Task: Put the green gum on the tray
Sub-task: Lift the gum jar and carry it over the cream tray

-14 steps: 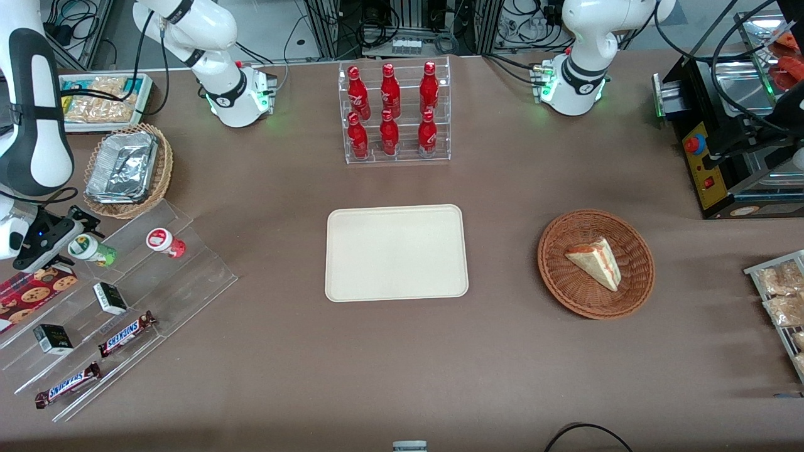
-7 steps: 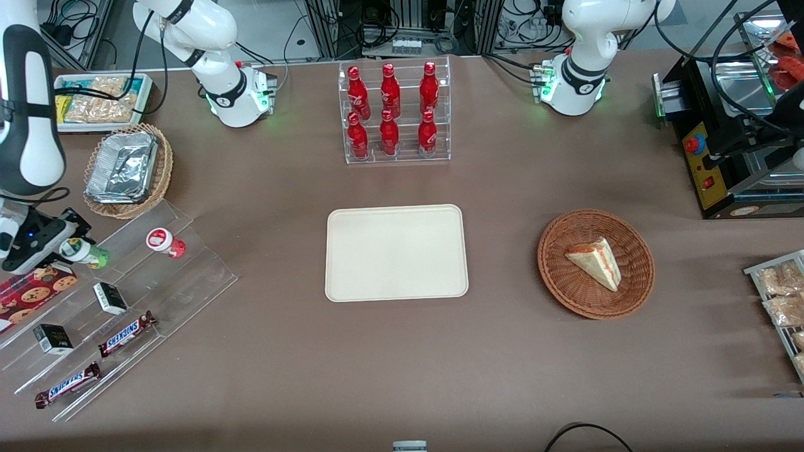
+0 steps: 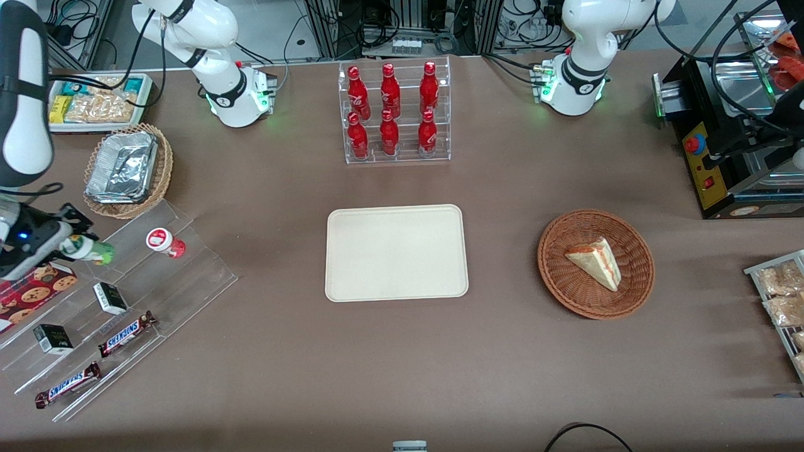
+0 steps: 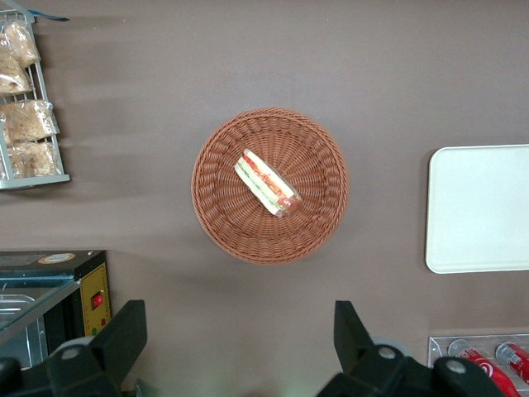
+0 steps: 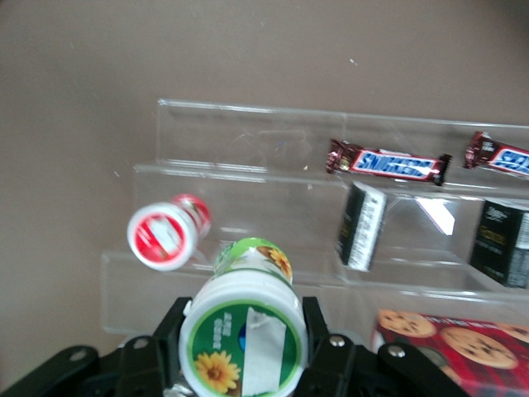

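Observation:
The green gum [image 3: 88, 249] is a small bottle with a green body and a white lid. My right gripper [image 3: 70, 245] is shut on it and holds it above the clear stepped stand [image 3: 119, 301] at the working arm's end of the table. In the right wrist view the gum [image 5: 246, 327] sits between my fingers [image 5: 317, 335], lid toward the camera. The red-bodied gum bottle [image 3: 164, 242] [image 5: 168, 234] lies on the stand beside it. The cream tray [image 3: 396, 252] lies flat at the table's middle, well away toward the parked arm.
The stand also holds Snickers bars [image 3: 125, 333], small dark boxes [image 3: 110, 297] and a cookie packet [image 3: 31, 292]. A wicker basket with a foil tray [image 3: 125, 169] and a snack bin [image 3: 100, 100] stand farther from the camera. A cola bottle rack [image 3: 392, 113] and a sandwich basket [image 3: 595, 263] stand near the tray.
My gripper has closed on the green gum and drawn it slightly toward the table's end and upward off the stand. The red gum has not moved.

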`<action>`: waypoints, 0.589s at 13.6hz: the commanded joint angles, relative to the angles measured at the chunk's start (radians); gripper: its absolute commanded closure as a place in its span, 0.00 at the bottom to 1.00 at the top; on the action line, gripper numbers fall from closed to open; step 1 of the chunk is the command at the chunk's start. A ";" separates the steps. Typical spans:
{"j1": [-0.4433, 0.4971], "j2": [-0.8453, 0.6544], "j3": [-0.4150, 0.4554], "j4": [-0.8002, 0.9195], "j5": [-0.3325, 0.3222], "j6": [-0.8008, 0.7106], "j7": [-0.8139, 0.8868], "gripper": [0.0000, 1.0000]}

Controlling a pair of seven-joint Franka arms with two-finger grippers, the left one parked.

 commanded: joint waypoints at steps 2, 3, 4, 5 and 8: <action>0.121 -0.013 -0.001 0.018 0.003 -0.078 0.230 1.00; 0.165 -0.014 -0.003 0.018 0.003 -0.083 0.305 1.00; 0.205 -0.013 -0.003 0.018 0.003 -0.085 0.379 1.00; 0.245 -0.008 -0.001 0.018 0.003 -0.085 0.459 1.00; 0.368 0.010 -0.001 0.019 0.018 -0.071 0.693 1.00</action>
